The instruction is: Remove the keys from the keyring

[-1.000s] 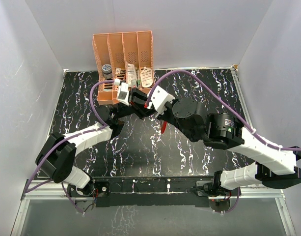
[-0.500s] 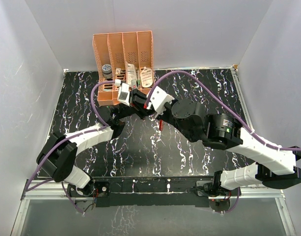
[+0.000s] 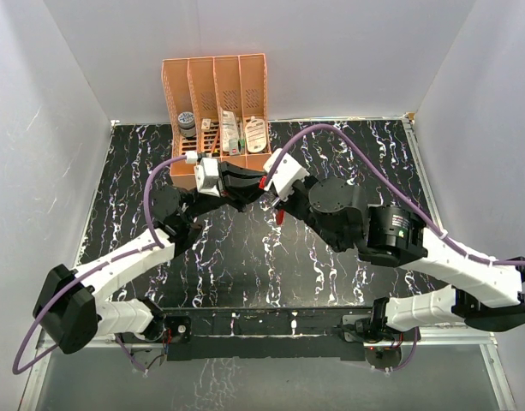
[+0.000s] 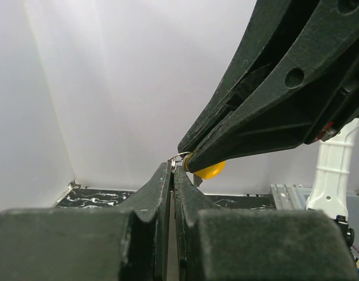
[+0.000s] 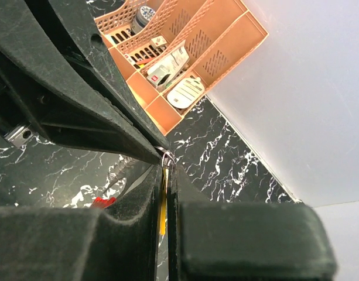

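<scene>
My two grippers meet tip to tip above the table's back middle. The left gripper [image 3: 245,190] [image 4: 173,167] is shut on the thin wire keyring [image 4: 178,156], which also shows in the right wrist view [image 5: 168,154]. The right gripper [image 3: 262,192] [image 5: 166,171] is shut on a small yellow key [image 5: 163,202], seen in the left wrist view as a yellow blob [image 4: 211,170] under the right fingers [image 4: 267,111]. The red part of the tag [image 3: 279,214] [image 5: 103,202] hangs below the grippers; its white part is mostly hidden.
An orange rack [image 3: 215,86] [image 5: 226,35] with several slots stands at the back against the wall, just behind the grippers. It holds a white oval item [image 3: 255,133] [image 5: 187,92], a small jar [image 3: 186,122] and packets. White walls enclose the black marbled table [image 3: 348,257].
The left gripper has moved slightly, both grippers staying joined at the tips. The left arm's elbow has swung down and to the left. The red tag has stayed nearly in place.
</scene>
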{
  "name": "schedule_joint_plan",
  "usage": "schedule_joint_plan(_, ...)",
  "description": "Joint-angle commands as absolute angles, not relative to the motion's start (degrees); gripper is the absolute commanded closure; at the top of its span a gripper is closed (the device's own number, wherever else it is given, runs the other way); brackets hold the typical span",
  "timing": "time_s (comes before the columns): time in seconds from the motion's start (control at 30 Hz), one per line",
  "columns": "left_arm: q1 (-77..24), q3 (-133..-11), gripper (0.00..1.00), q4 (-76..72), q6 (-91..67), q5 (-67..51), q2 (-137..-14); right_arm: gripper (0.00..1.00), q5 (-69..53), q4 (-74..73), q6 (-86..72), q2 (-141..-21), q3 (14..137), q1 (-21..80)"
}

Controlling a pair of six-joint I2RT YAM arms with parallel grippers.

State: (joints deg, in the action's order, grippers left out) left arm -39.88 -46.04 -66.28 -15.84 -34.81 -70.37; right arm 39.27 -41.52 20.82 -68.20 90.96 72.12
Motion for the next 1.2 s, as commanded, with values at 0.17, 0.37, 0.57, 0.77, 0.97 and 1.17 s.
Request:
schedule_joint_plan(0.17, -39.02, -44.9, 1.0, -68.53, -10.9, -29.63, -67.38, 1.0, 48.61, -34.32, 21.36, -62.41, 86.94, 71.89)
schedule_joint_plan(0.37, -39.02, -44.71, 1.0, -68.72, -9.89, -29.44, -65.11, 1.0, 54.71, -31.61, 22.25, -61.42, 84.37, 71.89)
schedule_joint_plan(0.57, -39.07, -44.54, 1.0, -67.5, -8.28, -27.88, -63.45, 1.0, 56.0, -27.11, 23.11, -58.4, 81.73, 71.89)
schedule_joint_plan(0.77, -39.02, -44.34, 1.0, -68.62, -8.57, -28.03, -62.71, 1.0, 56.05, -27.94, 21.92, -57.74, 81.03, 71.89)
schedule_joint_plan(0.97, -39.02, -45.89, 1.0, -67.36, -9.81, -29.02, -63.62, 1.0, 56.56, -26.67, 22.17, -58.17, 79.86, 71.89)
schedule_joint_plan(1.17, -39.02, -49.55, 0.76, -67.41, -17.38, -30.93, -68.36, 1.0, 55.75, -26.01, 22.76, -57.83, 80.24, 71.85)
